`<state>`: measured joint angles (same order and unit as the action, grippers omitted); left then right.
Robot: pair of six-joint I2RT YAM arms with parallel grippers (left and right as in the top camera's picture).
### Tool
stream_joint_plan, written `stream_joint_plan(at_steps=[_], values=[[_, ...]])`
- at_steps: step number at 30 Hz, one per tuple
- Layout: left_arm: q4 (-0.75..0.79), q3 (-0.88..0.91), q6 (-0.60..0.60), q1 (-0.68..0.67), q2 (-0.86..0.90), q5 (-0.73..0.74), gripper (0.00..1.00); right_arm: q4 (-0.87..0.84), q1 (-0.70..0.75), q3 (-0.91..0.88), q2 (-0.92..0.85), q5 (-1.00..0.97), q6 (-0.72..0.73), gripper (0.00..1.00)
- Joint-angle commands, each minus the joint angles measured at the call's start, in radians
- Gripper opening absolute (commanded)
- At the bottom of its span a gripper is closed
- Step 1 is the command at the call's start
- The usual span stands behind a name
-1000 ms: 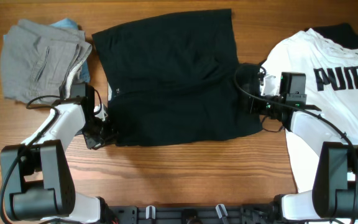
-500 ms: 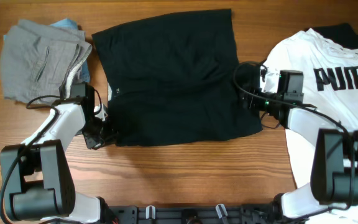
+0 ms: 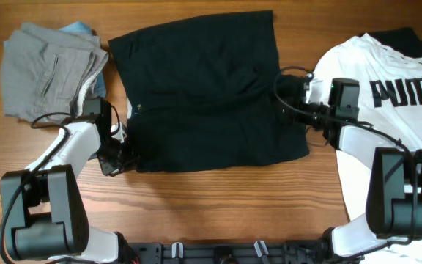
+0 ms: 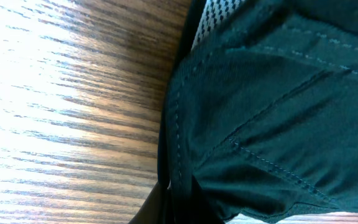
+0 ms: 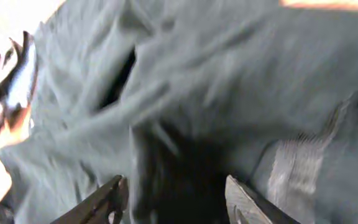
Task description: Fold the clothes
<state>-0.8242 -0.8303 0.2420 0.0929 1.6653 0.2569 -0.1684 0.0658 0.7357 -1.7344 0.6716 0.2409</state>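
The black shorts [image 3: 204,88] lie spread flat in the middle of the table. My left gripper [image 3: 121,152] is shut on their near-left edge by the pale inner waistband [image 4: 213,18]. In the left wrist view the black shorts [image 4: 266,112] run down into the closed fingers [image 4: 160,211]. My right gripper [image 3: 297,103] sits at the shorts' right edge, open. In the blurred right wrist view its gripper [image 5: 176,199] hovers just over dark, rumpled shorts fabric [image 5: 191,74], with the fingertips [image 5: 107,199] well apart and not clamping anything.
Folded grey shorts [image 3: 50,70] lie at the far left on top of a blue item [image 3: 79,29]. The white PUMA T-shirt [image 3: 394,110] is spread at the right, under my right arm, with a dark garment [image 3: 405,38] behind it. Bare wood table [image 3: 218,198] runs along the front.
My right gripper has gone from shut to open, letting go of the shorts' right edge, and shifted slightly toward the far side. The left arm has not moved.
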Motion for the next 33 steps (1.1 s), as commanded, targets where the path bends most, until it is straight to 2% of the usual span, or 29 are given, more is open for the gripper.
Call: stream_joint_plan(at_steps=[1, 5, 13, 22, 24, 28, 30, 33], values=[[-0.001, 0.018, 0.001, 0.004, 0.008, -0.01, 0.07, -0.048, 0.012, 0.007, 0.024, -0.119, 0.103, 0.58], [0.002, 0.018, 0.001, 0.004, 0.008, -0.01, 0.08, -0.082, 0.012, 0.007, 0.023, -0.202, 0.101, 0.66], [0.003, 0.018, 0.001, 0.004, 0.008, -0.01, 0.08, -0.125, 0.012, 0.007, -0.026, -0.209, 0.103, 0.66], [0.006, 0.018, 0.001, 0.004, 0.008, -0.01, 0.08, -0.259, 0.012, 0.007, -0.126, -0.15, 0.134, 0.66], [0.01, 0.018, 0.001, 0.004, 0.008, -0.01, 0.08, -0.328, 0.013, 0.007, -0.126, -0.093, 0.126, 0.54], [0.01, 0.018, 0.001, 0.004, 0.008, -0.01, 0.08, -0.349, 0.013, 0.007, -0.113, -0.062, 0.126, 0.13], [0.01, 0.018, 0.001, 0.004, 0.008, -0.01, 0.07, -0.347, 0.014, 0.007, -0.102, -0.014, 0.13, 0.05], [0.01, 0.018, 0.001, 0.004, 0.008, -0.01, 0.07, -0.347, 0.014, 0.007, -0.064, 0.062, 0.22, 0.04]])
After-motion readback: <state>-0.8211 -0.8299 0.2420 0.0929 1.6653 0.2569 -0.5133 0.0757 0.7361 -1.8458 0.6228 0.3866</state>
